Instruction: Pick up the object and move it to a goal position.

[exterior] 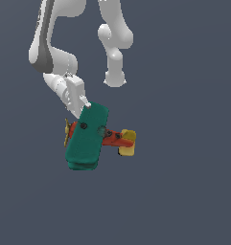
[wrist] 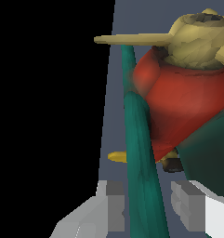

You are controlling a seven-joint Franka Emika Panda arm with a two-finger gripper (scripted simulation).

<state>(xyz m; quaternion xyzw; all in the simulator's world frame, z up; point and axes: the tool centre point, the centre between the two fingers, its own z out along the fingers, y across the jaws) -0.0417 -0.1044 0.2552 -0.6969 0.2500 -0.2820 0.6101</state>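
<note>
As the wrist view showed, the tool [wrist: 150, 211] was open around a teal wing edge of the toy biplane [exterior: 90, 136], its pads [wrist: 115, 207] straddling it.

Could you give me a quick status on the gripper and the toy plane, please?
Gripper straddling a teal wing, finger pads either side, contact unclear. Biplane just below the hand. Nothing seen in the way.
</note>
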